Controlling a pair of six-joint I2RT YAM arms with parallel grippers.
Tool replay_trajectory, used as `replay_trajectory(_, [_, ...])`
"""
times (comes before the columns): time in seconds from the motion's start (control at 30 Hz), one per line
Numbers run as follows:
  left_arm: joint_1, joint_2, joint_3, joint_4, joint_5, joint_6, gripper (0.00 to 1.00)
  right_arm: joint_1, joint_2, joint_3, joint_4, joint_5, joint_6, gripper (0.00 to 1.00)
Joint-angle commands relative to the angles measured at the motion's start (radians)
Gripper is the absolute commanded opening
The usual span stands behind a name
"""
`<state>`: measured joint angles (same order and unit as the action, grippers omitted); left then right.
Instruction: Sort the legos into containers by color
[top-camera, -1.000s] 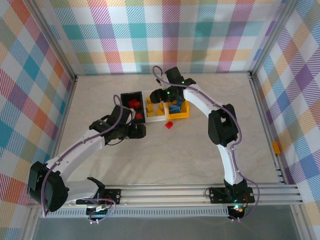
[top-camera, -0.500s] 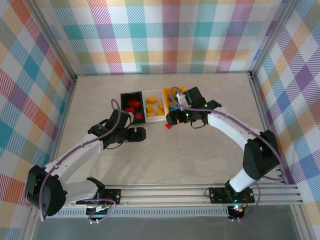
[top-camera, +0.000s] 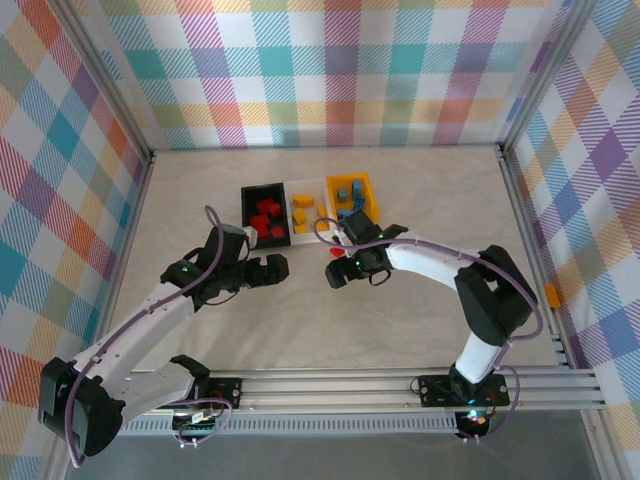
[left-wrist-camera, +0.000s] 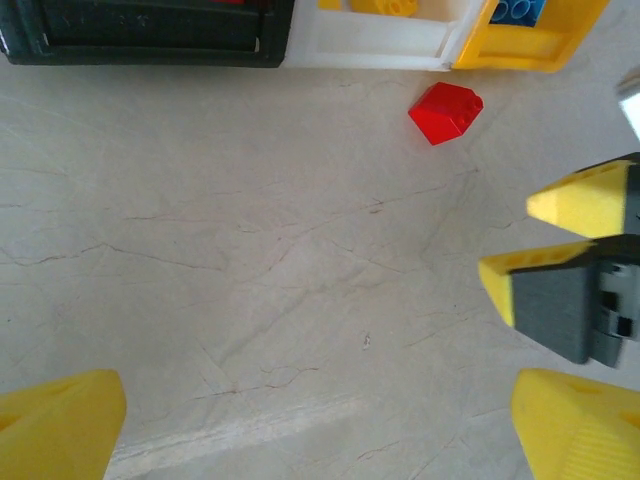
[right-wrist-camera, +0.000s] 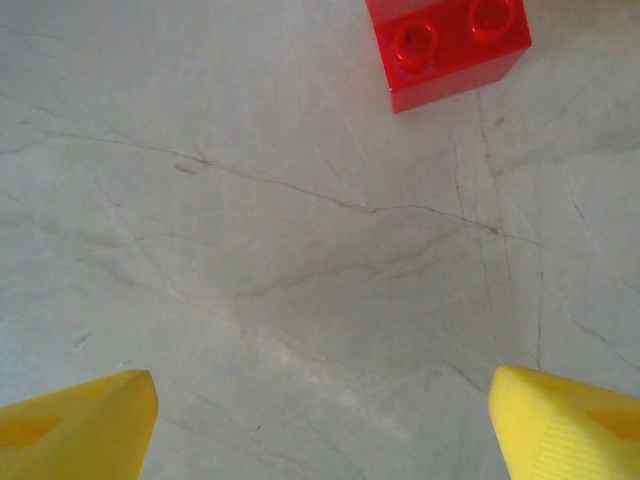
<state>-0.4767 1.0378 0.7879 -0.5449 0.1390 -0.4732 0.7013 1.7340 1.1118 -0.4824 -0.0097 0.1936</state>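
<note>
One loose red lego lies on the table just in front of the containers. In the left wrist view the red lego sits ahead and to the right; in the right wrist view the red lego lies studs-up just beyond the fingers. My left gripper is open over bare table, left of the brick. My right gripper is open and low, just short of the brick. The black bin holds red legos, the white bin yellow ones, the orange bin blue ones.
The three bins stand in a row across the middle of the table, and their front walls run along the top of the left wrist view. The right gripper's yellow fingertips reach into that view from the right. Metal rails frame the table.
My right arm has swung away from the orange bin and come down to the table beside the red lego, jaws wider. My left gripper has opened further and pulled back slightly.
</note>
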Motion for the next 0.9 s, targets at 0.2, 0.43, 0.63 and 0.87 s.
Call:
replay_trajectory(0.2, [0.05, -0.051, -0.038, -0.035, 0.028, 0.014, 1.0, 0.012, 0.174, 0.176, 0.033, 0.107, -0.067, 0.85])
replay_trajectory(0.43, [0.093, -0.073, -0.05, -0.054, 0.045, 0.039, 1.0, 0.012, 0.261, 0.236, 0.046, 0.143, -0.097, 0.84])
replay_trajectory(0.63, [0.107, -0.064, -0.056, -0.041, 0.063, 0.04, 1.0, 0.012, 0.281, 0.237, 0.075, 0.166, -0.116, 0.82])
replay_trajectory(0.87, [0.107, -0.055, -0.055, -0.039, 0.067, 0.038, 1.0, 0.012, 0.3, 0.227, 0.129, 0.174, -0.157, 0.81])
